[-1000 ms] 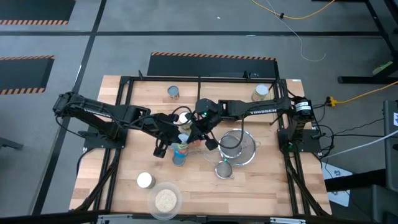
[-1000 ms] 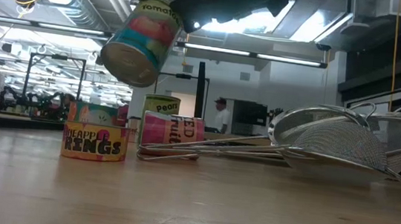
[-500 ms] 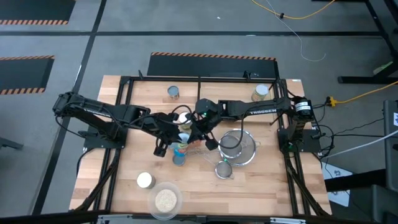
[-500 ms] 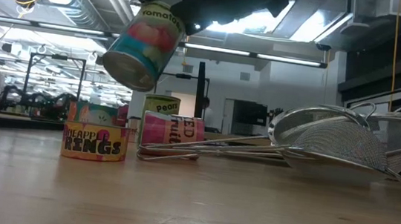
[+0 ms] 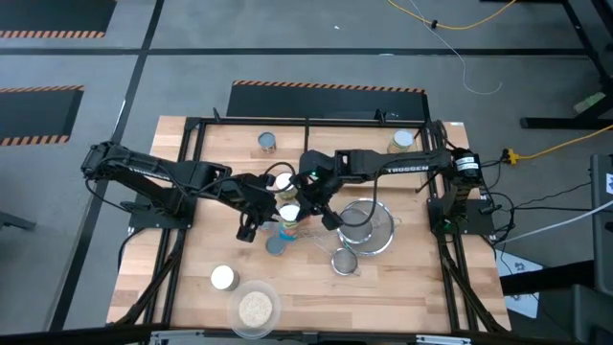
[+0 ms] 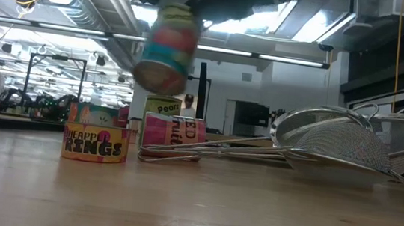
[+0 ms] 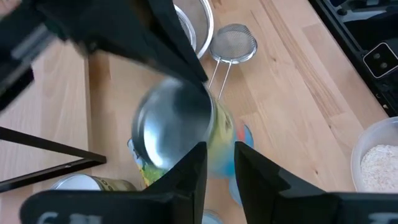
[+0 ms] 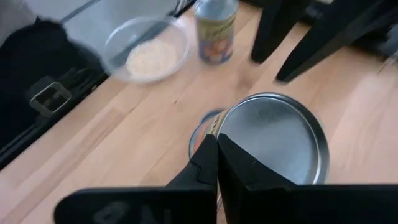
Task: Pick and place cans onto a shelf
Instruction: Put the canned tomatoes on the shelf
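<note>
Above the middle of the desk [image 5: 402, 287] both arms meet around one colourful can [image 6: 168, 45], which hangs in the air, blurred. The right gripper [image 5: 305, 213] is pinched fully together at the can's silver top; it seems to carry the can, though the contact is hard to make out. The left gripper [image 7: 217, 165] has its fingers parted beside the can. Another can [image 5: 267, 143] stands on the shelf [image 5: 326, 129] along the desk's far edge.
</note>
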Robot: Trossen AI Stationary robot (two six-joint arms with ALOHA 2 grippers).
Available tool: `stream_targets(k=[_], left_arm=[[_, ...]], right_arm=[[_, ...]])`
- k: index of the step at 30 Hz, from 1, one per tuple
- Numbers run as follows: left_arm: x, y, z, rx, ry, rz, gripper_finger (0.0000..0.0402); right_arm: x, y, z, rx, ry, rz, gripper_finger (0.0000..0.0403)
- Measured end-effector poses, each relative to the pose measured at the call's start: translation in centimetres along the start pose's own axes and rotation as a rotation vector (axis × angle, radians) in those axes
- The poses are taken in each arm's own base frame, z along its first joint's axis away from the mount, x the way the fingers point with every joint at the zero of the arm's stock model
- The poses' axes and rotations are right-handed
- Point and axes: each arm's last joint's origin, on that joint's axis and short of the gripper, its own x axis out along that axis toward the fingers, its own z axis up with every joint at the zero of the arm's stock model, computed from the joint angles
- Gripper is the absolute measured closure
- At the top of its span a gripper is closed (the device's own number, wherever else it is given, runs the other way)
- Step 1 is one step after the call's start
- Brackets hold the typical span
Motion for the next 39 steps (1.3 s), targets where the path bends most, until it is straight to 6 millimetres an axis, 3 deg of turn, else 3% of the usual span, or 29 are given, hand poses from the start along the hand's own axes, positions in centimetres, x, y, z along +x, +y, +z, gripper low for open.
stream_targets(k=[12,24,34,39], left_arm=[[0.0,0.0,0.0,-0.006,0.001,-0.002,0.0330],[0.0,0.0,0.0,-0.005,0.002,-0.002,0.0330],[0.1,0.0,0.0,-0.005,0.002,-0.002,0.0330],[0.1,0.0,0.0,-0.004,0.002,-0.002,0.0330]], right_arm=[[-4.8,1.8,3.3,0.052,0.175,0.033,0.0403],[-9.7,4.0,5.9,0.074,0.237,0.011,0.0403],[-15.5,7.6,6.2,0.118,0.250,-0.087,0.0403],[-16.8,9.1,4.5,0.162,0.260,-0.102,0.0403]])
